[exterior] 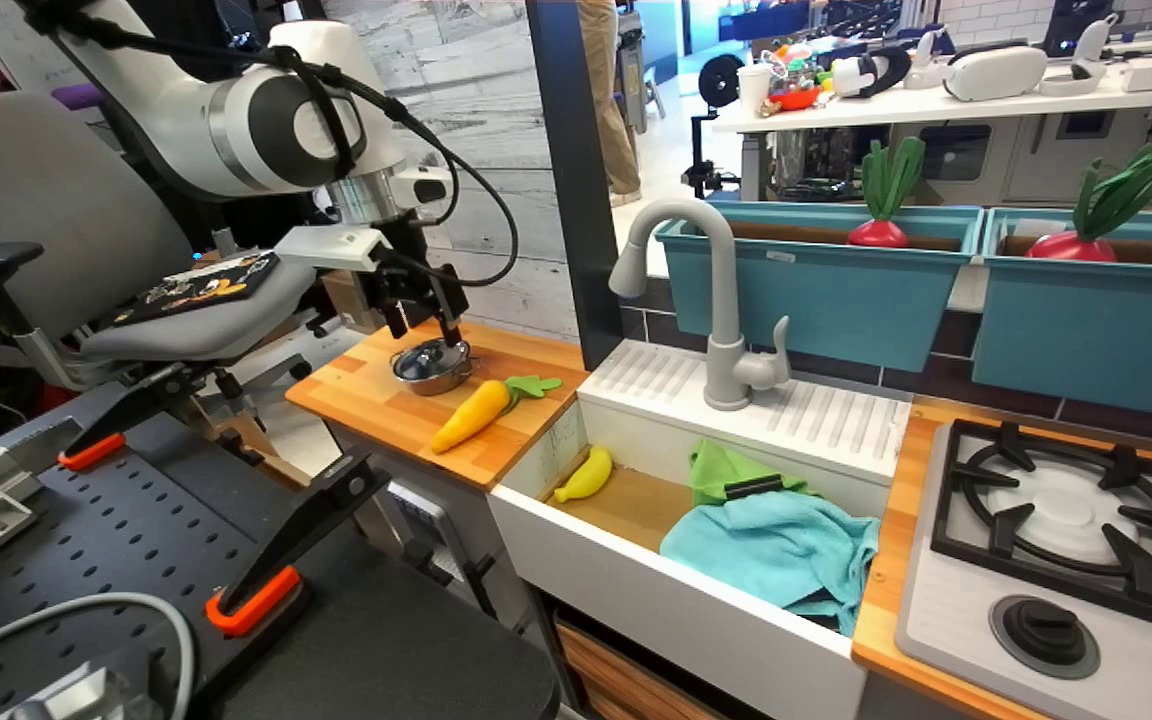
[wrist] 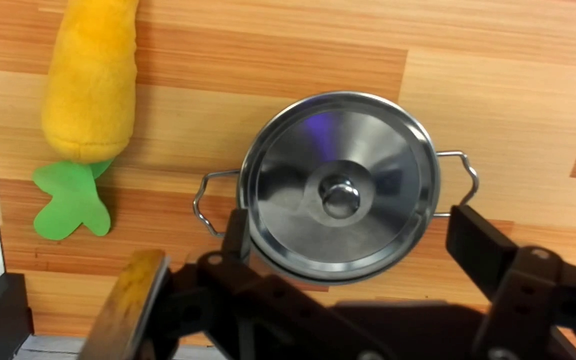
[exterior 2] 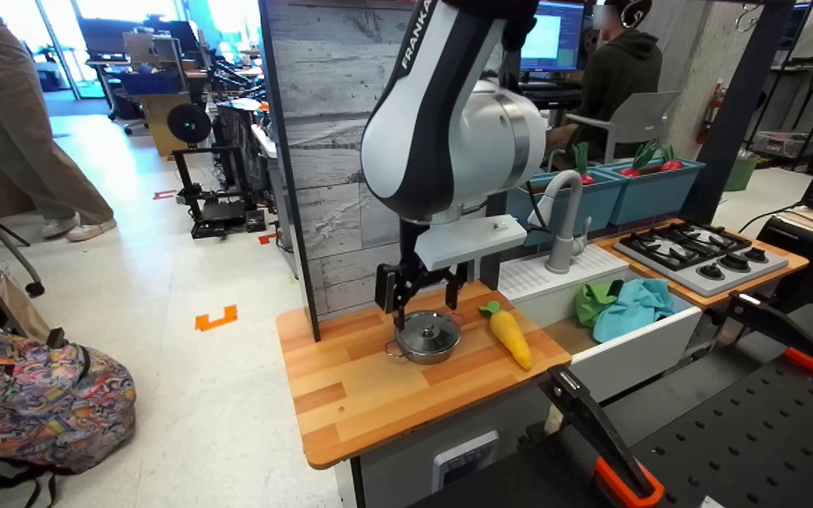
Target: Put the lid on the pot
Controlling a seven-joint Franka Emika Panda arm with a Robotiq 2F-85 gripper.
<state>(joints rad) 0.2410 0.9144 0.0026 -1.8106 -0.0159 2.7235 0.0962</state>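
Observation:
The small shiny silver pot [exterior: 442, 384] stands on the wooden counter in both exterior views [exterior 2: 429, 358]. The silver lid [exterior 2: 442, 340] with a round knob lies on top of it and covers its opening. In the wrist view the lid [wrist: 338, 240] is in the middle, with a thin dark line along its lower rim; wire handles of the pot [wrist: 199, 202] stick out on both sides. My gripper [wrist: 349, 217] is open and empty. Its fingers are spread wide on either side of the lid, apart from the knob. It also shows just above the pot in both exterior views [exterior: 426, 336] [exterior 2: 426, 315].
A yellow-orange carrot toy [exterior: 474, 416] lies beside the pot on the counter [exterior 2: 364, 416]. A white sink [exterior: 676, 625] adjoins, holding a yellow banana [exterior: 588, 475] and green and blue cloths [exterior: 776, 545]. A grey faucet [exterior: 724, 290] and a wood-plank wall [exterior 2: 336, 176] stand behind.

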